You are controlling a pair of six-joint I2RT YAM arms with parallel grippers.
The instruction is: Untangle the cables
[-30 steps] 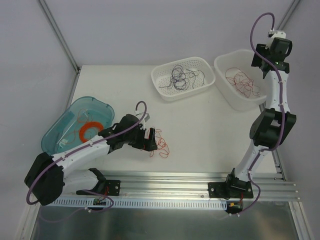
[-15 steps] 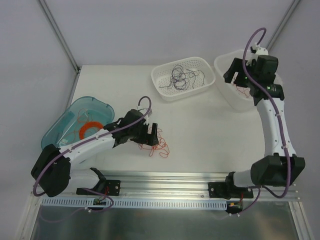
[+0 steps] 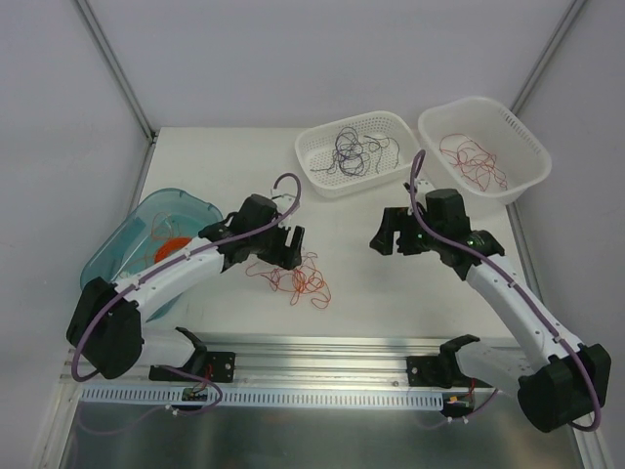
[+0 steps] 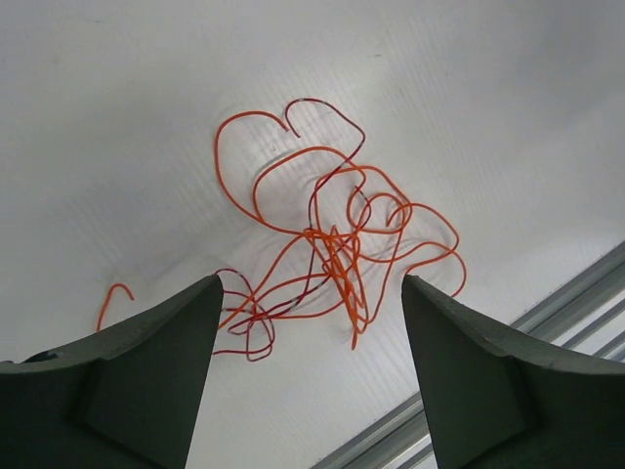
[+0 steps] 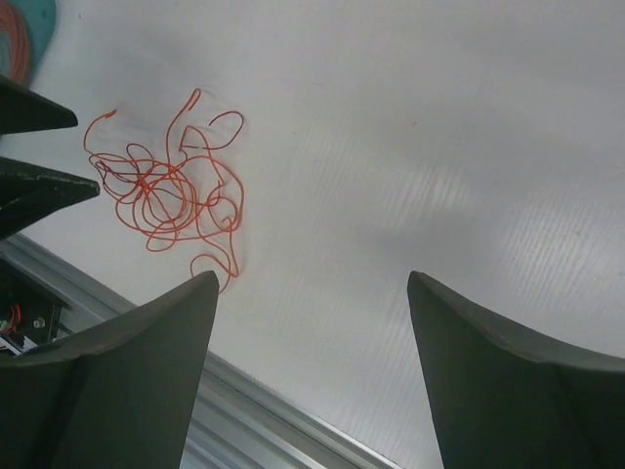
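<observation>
A loose tangle of thin red cables lies on the white table near the front edge; it also shows in the left wrist view and in the right wrist view. My left gripper is open and empty, just above and left of the tangle. My right gripper is open and empty over bare table, well right of the tangle. Dark cables lie in the perforated white basket. Red cables lie in the white bin.
A teal tray at the left holds a flat orange coil. An aluminium rail runs along the table's front edge. Frame posts stand at the back corners.
My right arm swung down from the white bin to the table's middle, gripper open. My left gripper moved up and back off the red tangle, which now lies more spread out.
</observation>
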